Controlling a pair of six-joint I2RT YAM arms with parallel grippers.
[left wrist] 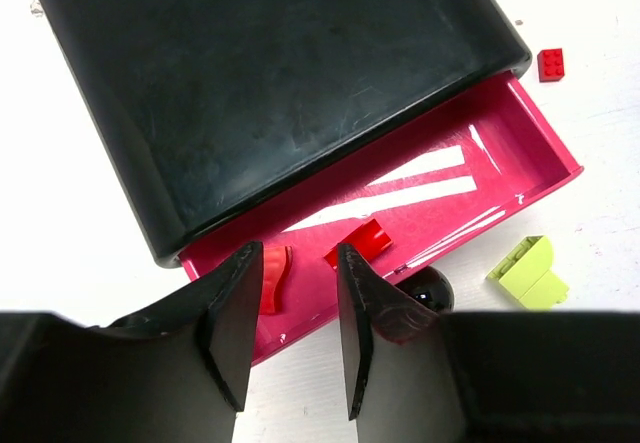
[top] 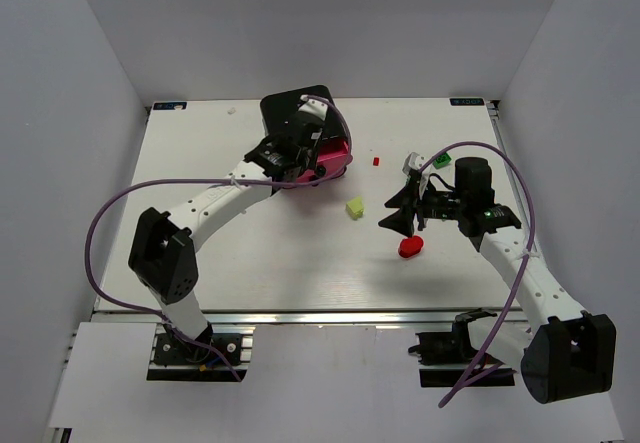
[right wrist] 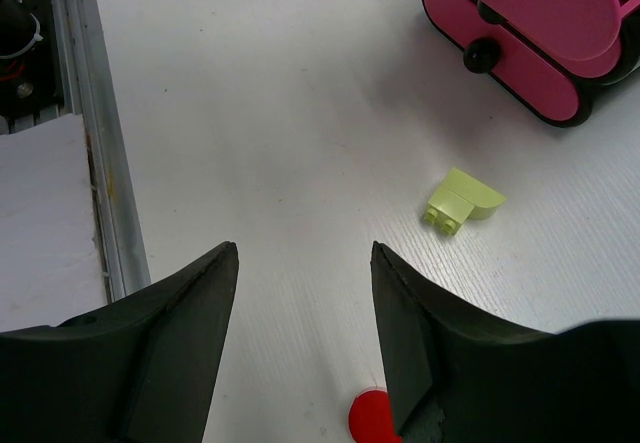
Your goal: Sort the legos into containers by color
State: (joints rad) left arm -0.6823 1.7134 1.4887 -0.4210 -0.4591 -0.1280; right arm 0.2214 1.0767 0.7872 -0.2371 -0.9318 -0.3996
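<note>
The black cabinet (top: pixel 297 113) stands at the back middle, with one pink drawer (left wrist: pixel 470 178) pulled open. Two red legos (left wrist: pixel 360 242) lie in that drawer. My left gripper (left wrist: pixel 297 255) hovers over the drawer's front edge, open and empty; it also shows in the top view (top: pixel 305 168). My right gripper (right wrist: pixel 304 251) is open and empty above the table, its right finger just over a red round lego (right wrist: pixel 368 419). A pale yellow lego (right wrist: pixel 462 201) lies between the grippers. A small red brick (top: pixel 376 161) and a green lego (top: pixel 441 160) lie further back.
The open drawer's black knob (left wrist: pixel 430 288) sits by my left gripper's right finger. The lower pink drawers (right wrist: pixel 530 73) are closed. A metal rail (right wrist: pixel 100 173) runs along the table's near edge. White walls enclose the table on three sides.
</note>
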